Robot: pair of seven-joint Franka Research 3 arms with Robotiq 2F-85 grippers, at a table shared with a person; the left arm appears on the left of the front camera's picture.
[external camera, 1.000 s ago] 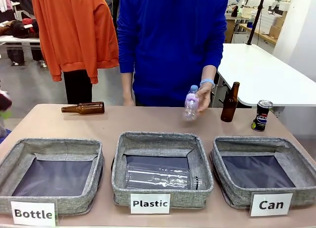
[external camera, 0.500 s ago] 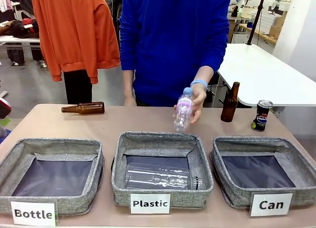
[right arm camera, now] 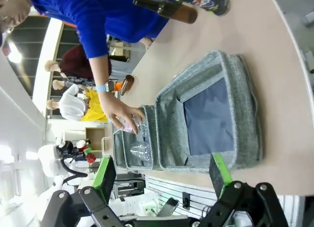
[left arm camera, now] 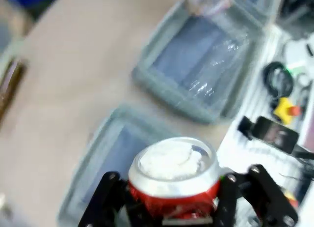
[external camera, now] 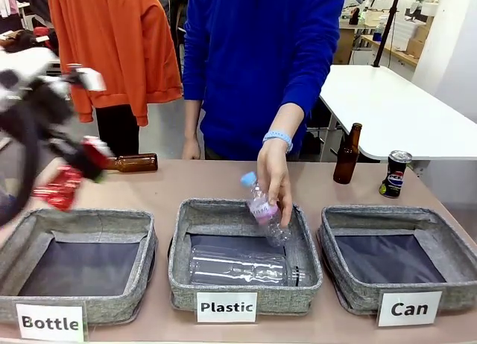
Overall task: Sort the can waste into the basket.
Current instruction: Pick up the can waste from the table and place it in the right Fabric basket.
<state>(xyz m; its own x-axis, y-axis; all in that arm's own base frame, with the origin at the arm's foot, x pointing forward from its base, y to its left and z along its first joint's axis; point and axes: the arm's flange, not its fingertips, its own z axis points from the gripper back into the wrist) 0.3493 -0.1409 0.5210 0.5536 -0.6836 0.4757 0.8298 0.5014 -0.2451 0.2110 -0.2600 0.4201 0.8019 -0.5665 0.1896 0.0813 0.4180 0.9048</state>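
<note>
A red can with a silver top (left arm camera: pixel 171 180) sits between the fingers of my left gripper (left arm camera: pixel 171 207), which is shut on it. From the front, that gripper (external camera: pixel 74 173) is a blur at the left, carrying the red can (external camera: pixel 58 189) above the "Bottle" basket's far rim. The black can (external camera: pixel 397 174) stands upright on the table at the far right, behind the grey "Can" basket (external camera: pixel 395 214), which holds nothing. My right gripper (right arm camera: pixel 162 180) is open and hangs off the table, facing the "Can" basket (right arm camera: pixel 243 104) and the black can (right arm camera: pixel 211 1).
A person's hand (external camera: pixel 274 176) lowers a clear plastic bottle (external camera: pixel 261 210) into the "Plastic" basket (external camera: pixel 231 295), where another clear bottle lies. One brown bottle (external camera: pixel 346 154) stands near the black can; another (external camera: pixel 128 163) lies at the far left. The "Bottle" basket (external camera: pixel 82 219) is at the left.
My left arm has swung into the front view from the left with the red can. The person's hand has carried the plastic bottle down and left to the "Plastic" basket.
</note>
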